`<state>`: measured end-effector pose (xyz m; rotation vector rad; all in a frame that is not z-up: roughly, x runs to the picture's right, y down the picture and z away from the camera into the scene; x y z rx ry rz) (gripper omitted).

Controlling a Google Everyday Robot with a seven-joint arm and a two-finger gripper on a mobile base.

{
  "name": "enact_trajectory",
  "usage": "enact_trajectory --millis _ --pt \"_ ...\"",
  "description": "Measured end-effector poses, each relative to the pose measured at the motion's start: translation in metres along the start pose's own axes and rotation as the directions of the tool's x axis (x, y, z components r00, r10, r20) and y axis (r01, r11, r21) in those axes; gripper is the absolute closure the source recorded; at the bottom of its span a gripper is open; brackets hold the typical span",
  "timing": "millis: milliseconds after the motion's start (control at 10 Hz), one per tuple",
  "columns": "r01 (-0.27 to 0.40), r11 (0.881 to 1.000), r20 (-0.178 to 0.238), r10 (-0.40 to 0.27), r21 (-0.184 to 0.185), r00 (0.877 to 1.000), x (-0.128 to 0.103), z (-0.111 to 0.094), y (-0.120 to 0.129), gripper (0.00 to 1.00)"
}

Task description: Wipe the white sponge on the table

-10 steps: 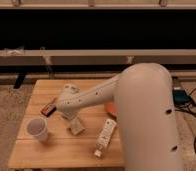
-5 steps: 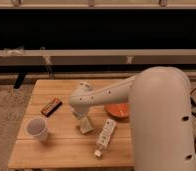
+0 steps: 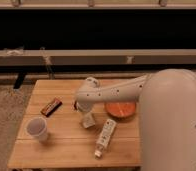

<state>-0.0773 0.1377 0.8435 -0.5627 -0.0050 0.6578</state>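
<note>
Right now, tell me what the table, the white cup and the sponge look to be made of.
The table: light wood, matte, with visible plank seams. The white cup: thin paper or plastic, going by its smooth pale wall. The white sponge: likely foam, a soft-looking cream block under the gripper, which sits at the table's middle.

arm: reaches leftward from lower right, elbow bent | pincer (image 3: 87,118): pointing down below wrist, low

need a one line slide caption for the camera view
End effector opening above the white sponge on the table, between white cup and tube.
</note>
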Motion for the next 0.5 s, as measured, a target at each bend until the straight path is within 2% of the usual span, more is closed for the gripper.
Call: enact_trajectory --millis 200,500 --pt "0.026 0.999 0.019 -0.026 -0.031 0.999 -0.0057 -0.0043 0.0014 0.20" --pt "0.027 0.999 0.020 -0.027 -0.033 0.999 -0.0058 -0.0043 0.0016 0.20"
